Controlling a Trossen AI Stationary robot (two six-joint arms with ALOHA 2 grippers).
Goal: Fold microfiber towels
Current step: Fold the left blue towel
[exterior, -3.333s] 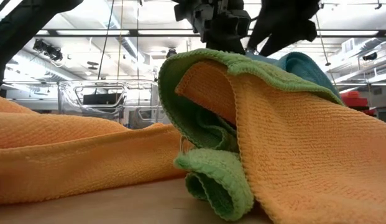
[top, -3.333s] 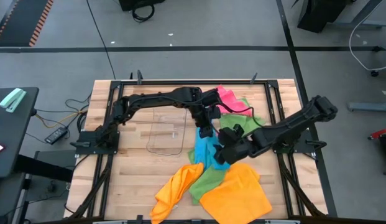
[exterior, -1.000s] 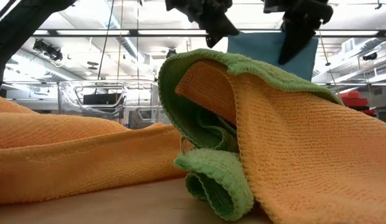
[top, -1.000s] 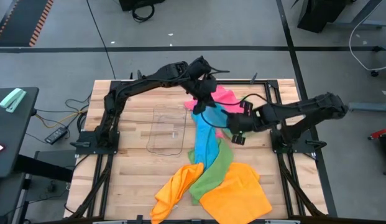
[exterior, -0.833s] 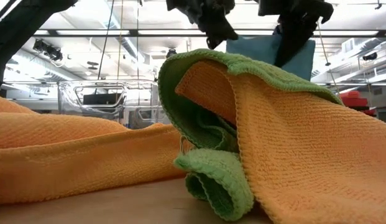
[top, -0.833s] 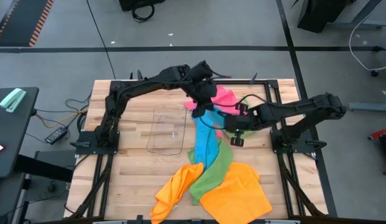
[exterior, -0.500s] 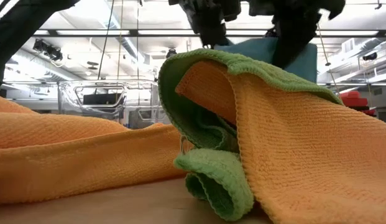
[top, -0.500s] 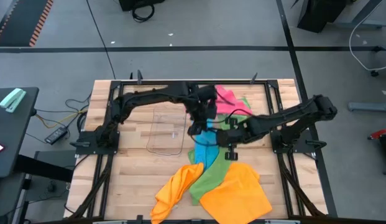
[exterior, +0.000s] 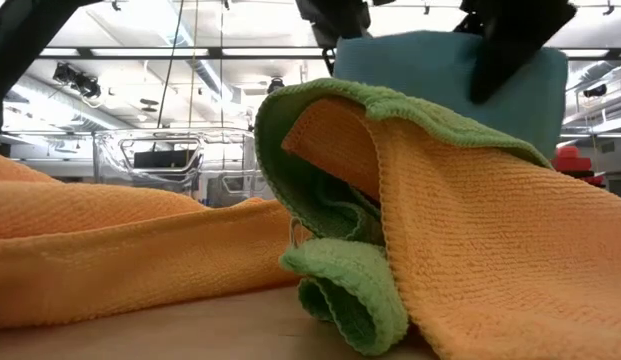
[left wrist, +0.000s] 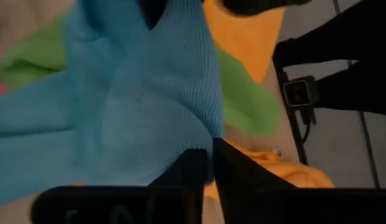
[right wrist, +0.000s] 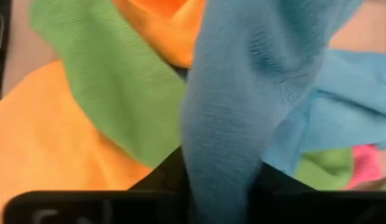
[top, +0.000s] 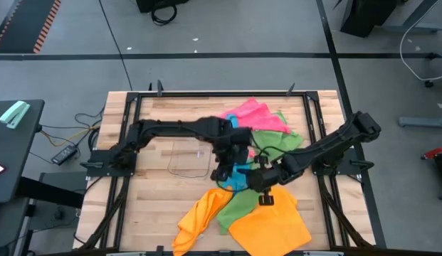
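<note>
A sky blue towel (top: 239,178) hangs between my two grippers above the pile near the table's front. It shows as a spread sheet in the low view (exterior: 440,75). My left gripper (top: 222,173) and my right gripper (top: 262,188) are both shut on it. Below it lie a green towel (top: 240,205) and two orange towels (top: 272,222) (top: 201,217). A pink towel (top: 250,114) and another green towel (top: 279,136) lie at the far right. My left gripper pinches a corner of the blue towel (left wrist: 194,145) between its two fingers, from above. The towel hangs below and runs across toward my right gripper. My right gripper pinches a bunched upper edge of the blue towel (right wrist: 219,146) between its fingers, several layers gathered. The cloth hangs below it.
A small clear plastic tray (top: 189,152) stands left of the middle. The orange and green towels (exterior: 410,200) heap up close to the near edge. Black frame rails (top: 312,121) run along the table's sides.
Both grippers have gone from the far part of the table toward the near edge, carrying the blue towel. Its held edge has moved over the orange and green pile, and in the low view it now hangs as a wider, closer sheet.
</note>
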